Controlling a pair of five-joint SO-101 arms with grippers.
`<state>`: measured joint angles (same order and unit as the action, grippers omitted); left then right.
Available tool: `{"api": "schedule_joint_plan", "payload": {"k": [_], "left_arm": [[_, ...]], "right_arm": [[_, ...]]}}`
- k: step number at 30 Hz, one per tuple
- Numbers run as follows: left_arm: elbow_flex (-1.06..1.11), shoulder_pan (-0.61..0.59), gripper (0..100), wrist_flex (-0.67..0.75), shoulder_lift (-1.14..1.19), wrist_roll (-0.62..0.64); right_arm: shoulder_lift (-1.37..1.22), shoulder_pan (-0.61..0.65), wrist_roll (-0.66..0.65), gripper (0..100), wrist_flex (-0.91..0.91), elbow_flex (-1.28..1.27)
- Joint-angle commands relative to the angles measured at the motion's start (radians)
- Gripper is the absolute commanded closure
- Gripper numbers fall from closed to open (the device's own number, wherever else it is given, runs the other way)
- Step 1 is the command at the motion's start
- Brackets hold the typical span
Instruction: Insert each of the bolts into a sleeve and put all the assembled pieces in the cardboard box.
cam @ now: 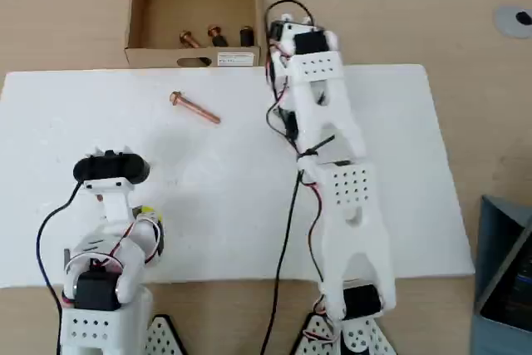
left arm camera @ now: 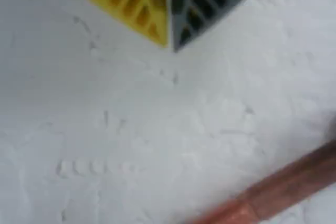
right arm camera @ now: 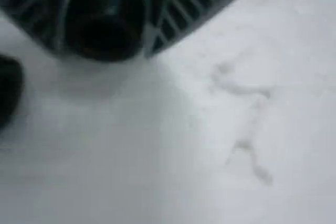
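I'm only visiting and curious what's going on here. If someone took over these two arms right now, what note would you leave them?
Left gripper: shut and empty, over the white mat.
Right gripper: shut on a black sleeve, at the mat's far edge near the cardboard box.
Loose bolt: lies on the mat, in front of the box.
Done: three pieces lie in the box. I cannot tell whether each is fully assembled.
To do: put the loose bolt into the held sleeve, then place that piece in the box.
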<state>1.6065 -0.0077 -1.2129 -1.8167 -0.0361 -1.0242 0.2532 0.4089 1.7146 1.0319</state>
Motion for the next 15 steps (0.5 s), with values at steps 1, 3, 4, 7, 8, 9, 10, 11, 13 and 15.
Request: {"api": "schedule_joint_plan", "payload": {"k": [1, 3, 4, 7, 8, 9, 10, 11, 13, 15], "left_arm": [[-0.006, 0.008, 100, -0.003, -0.005, -0.003], [-0.006, 0.008, 100, -0.003, -0.005, -0.003], [-0.006, 0.008, 100, -0.003, -0.005, -0.003], [-0.006, 0.008, 100, -0.003, -0.005, -0.003], [-0.006, 0.008, 100, -0.003, -0.005, -0.003], [-0.006, 0.008, 100, -0.003, -0.005, -0.003], [-0.006, 0.008, 100, -0.003, -0.005, -0.003], [-0.006, 0.008, 100, -0.003, -0.005, -0.003], [-0.006, 0.008, 100, -0.003, -0.005, -0.003], [-0.006, 0.008, 100, -0.003, -0.005, -0.003]], "right_arm": [[0.004, 0.001, -0.006, 94.9, 0.017, 0.022], [0.005, 0.001, -0.008, 94.3, 0.034, 0.022], [0.007, 0.001, -0.008, 93.8, 0.044, 0.024], [0.007, 0.001, -0.008, 88.8, 0.072, 0.024], [0.008, -0.001, -0.008, 86.2, 0.072, 0.024], [0.008, -0.001, -0.008, 83.5, 0.072, 0.024], [0.016, -0.001, -0.012, 80.7, 0.072, 0.024], [0.031, 0.002, -0.025, 78.4, 0.074, 0.021], [0.07, 0.007, -0.028, 75.4, 0.074, 0.016], [0.099, 0.019, -0.029, 74.4, 0.074, 0.015]]}}
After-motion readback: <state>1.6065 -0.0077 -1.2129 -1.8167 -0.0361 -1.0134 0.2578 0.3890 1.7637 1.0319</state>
